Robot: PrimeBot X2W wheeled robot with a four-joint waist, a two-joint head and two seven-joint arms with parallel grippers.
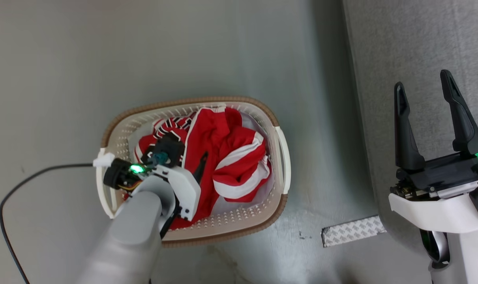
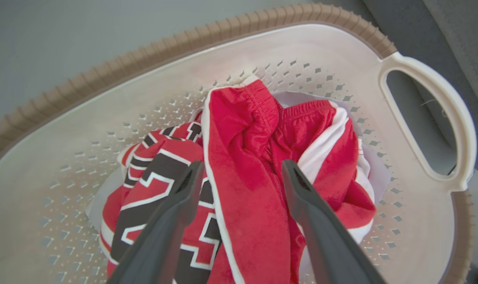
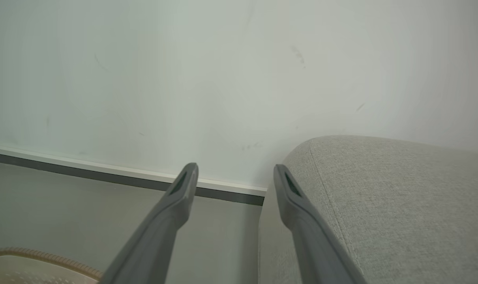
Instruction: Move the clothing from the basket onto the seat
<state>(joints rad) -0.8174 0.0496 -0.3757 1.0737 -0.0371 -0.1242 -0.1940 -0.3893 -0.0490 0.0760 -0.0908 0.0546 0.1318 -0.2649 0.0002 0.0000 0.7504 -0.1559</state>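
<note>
Both pincers stand apart and grip nothing: the left pincer (image 2: 242, 165) hangs inside the basket (image 1: 191, 101) with its tips straddling a raised fold of the jersey (image 2: 254, 130), while the right pincer (image 1: 422, 81) waits well off to the side, over the edge of the sofa (image 1: 420, 39). Whether the left tips touch the cloth I cannot tell. The jersey lies crumpled in the basket, which stands on the floor (image 1: 65, 59) near the sofa, so the whole move is yet to do.

Several things could spoil the pick, as I judge it. A pale cloth (image 2: 375, 173) lies under the jersey and peeks out at its far side; if the fingers (image 2: 171, 221) sink too deep before they shut, they may pinch both layers and drag the wrong cloth onto the sofa as well. If they shut too shallow, on the slippery fold alone, the fabric may slide out halfway up. The basket looks light and stands loose on the floor: a tip that catches one of its holes (image 2: 313, 71), or a jersey that snags on the handle (image 2: 452, 102) as it rises, could tilt or haul the basket along. A long trailing hem could also hook the rim (image 2: 183, 43) on the way across. Lastly, the right pincer hangs over the sofa's near edge, where the load may land, so the arms could crowd each other unless it gives way
</note>
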